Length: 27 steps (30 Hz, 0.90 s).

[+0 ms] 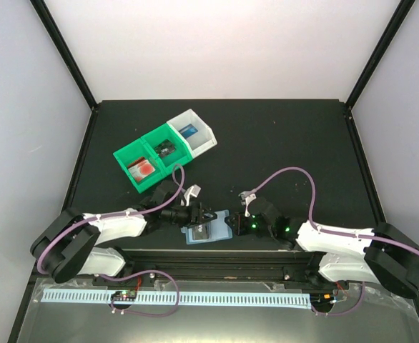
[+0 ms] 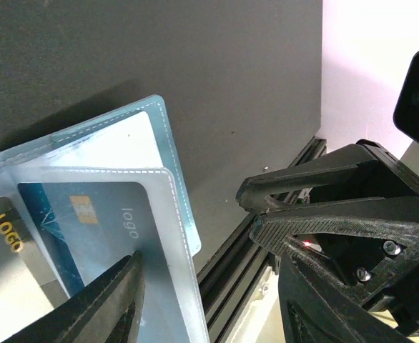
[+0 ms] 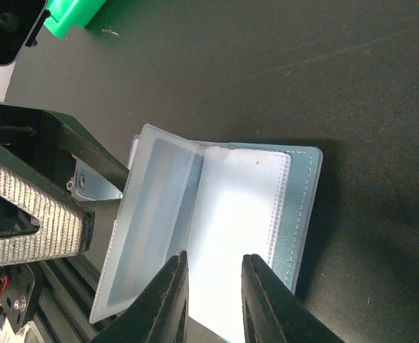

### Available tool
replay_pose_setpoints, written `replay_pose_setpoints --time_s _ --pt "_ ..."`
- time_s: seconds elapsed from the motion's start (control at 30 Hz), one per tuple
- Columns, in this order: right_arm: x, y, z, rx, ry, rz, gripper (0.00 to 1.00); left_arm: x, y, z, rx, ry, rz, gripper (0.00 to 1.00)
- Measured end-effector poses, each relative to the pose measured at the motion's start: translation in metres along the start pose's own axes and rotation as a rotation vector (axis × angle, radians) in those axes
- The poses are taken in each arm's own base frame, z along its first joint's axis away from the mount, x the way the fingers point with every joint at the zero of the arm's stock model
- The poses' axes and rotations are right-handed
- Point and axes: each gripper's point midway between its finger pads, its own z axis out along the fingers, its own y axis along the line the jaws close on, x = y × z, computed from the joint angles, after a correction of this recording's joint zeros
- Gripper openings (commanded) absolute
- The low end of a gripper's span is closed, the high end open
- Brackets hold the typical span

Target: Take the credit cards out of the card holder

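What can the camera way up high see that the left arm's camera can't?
Only the top camera shows the green bins and the white bin, with a red card, a black card and a loose blue card lying in them. Only the left wrist camera shows what is tucked inside the card holder: a blue logo card and a yellow-lettered card. Both show the pale blue card holder lying open on the dark table.
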Motion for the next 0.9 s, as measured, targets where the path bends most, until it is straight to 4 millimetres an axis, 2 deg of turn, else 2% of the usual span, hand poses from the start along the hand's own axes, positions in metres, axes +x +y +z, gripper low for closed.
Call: replay_pose_setpoints --time_s 0.53,0.7,0.9 --pt "-0.007 0.005 -0.006 -0.008 -0.022 -0.009 0.25 -0.003 -0.007 0.003 0.009 0.013 0.037 0.55" --pt "-0.007 0.007 -0.004 -0.008 -0.015 -0.014 0.26 -0.003 0.004 0.004 -0.040 0.012 0.032 0.55" --pt "-0.008 0.013 0.004 -0.004 0.017 -0.040 0.24 -0.004 0.021 0.002 -0.122 -0.007 0.024 0.48"
